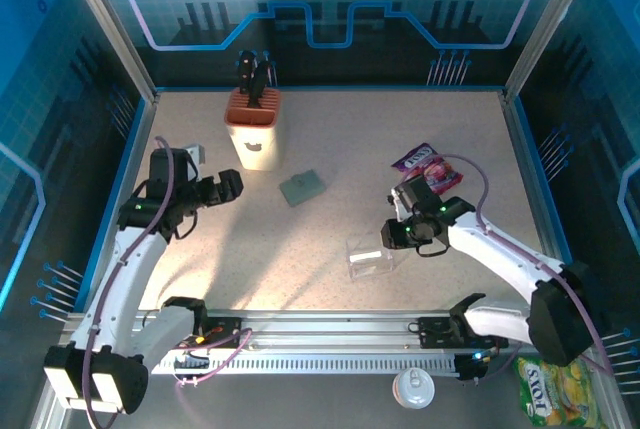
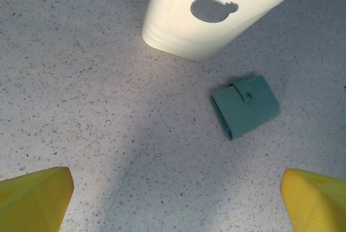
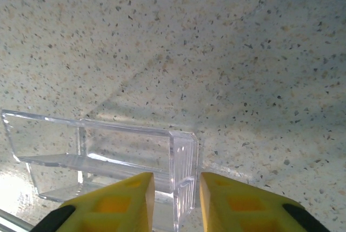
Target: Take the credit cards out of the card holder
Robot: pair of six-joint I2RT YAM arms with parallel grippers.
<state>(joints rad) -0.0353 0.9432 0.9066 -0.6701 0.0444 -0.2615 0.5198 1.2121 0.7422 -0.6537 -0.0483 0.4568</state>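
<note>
The card holder is seen closed, laid just beside the knife block. The left gripper is held wide open. The right gripper is set narrowly astride a clear stand at its end wall, but whether it is clamped cannot be told.

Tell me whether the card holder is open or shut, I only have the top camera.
Observer: Shut. On the left wrist camera the card holder is folded, its tab held by a snap button.
Operator: What are the right jaws around?
Observer: The right gripper has its jaws either side of an end wall of the clear stand; whether they touch it I cannot tell.
Operator: Anything on the pale block?
Observer: A bear-shaped cutout on its side.
</note>
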